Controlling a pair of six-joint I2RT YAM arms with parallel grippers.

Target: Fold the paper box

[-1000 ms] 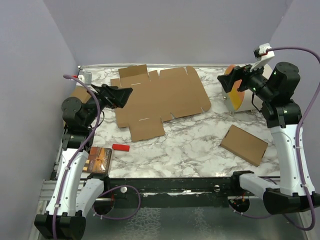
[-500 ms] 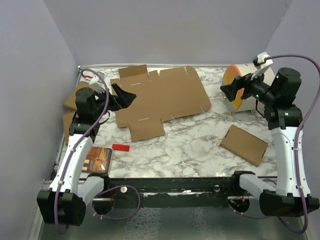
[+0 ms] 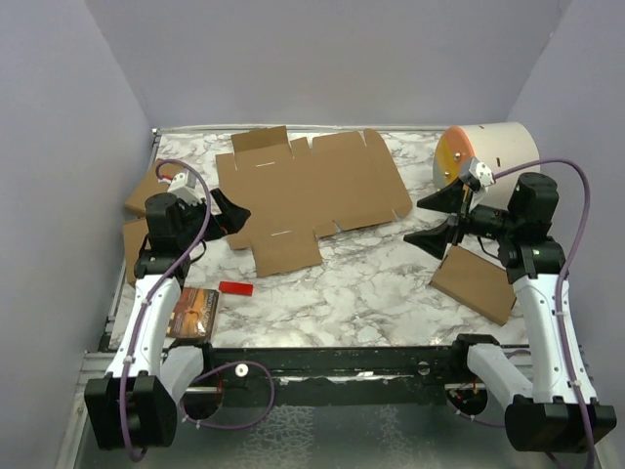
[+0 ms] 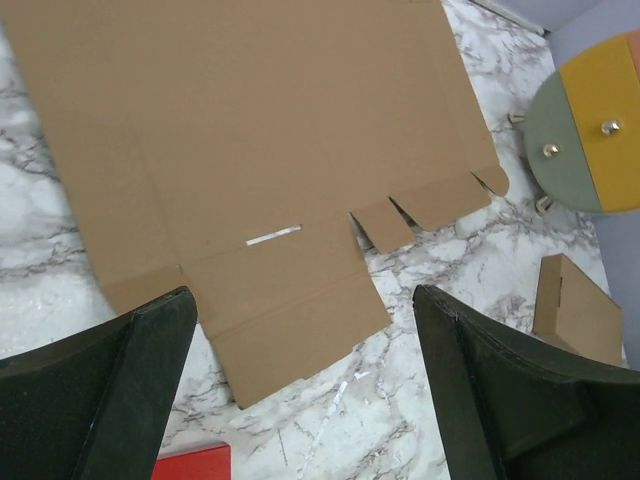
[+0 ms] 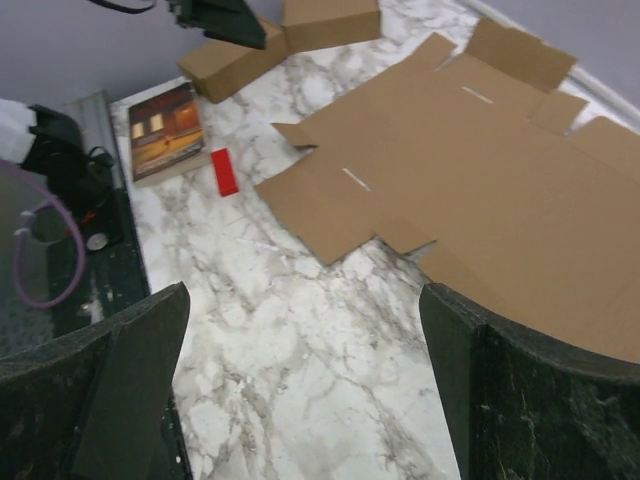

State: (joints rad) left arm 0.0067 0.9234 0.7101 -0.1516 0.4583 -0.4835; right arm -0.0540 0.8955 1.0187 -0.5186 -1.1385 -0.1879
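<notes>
The paper box point(image 3: 312, 191) lies flat and unfolded on the marble table, toward the back middle; it also shows in the left wrist view point(image 4: 250, 130) and the right wrist view point(image 5: 470, 160). My left gripper point(image 3: 230, 214) is open and empty, hovering at the box's left edge; in its wrist view the gripper point(image 4: 305, 330) frames a lower flap. My right gripper point(image 3: 436, 219) is open and empty, to the right of the box and apart from it, over bare marble in its wrist view point(image 5: 305, 320).
A cream cylinder with an orange end point(image 3: 483, 161) lies at the back right. A small brown box point(image 3: 477, 283) sits under the right arm. Two more small boxes point(image 3: 142, 195) lie at the left edge. A book point(image 3: 192, 311) and a red block point(image 3: 235, 288) lie front left.
Both arms have lowered. The right gripper moved down and left, away from the cylinder. The left gripper drew back slightly toward the box's left edge.
</notes>
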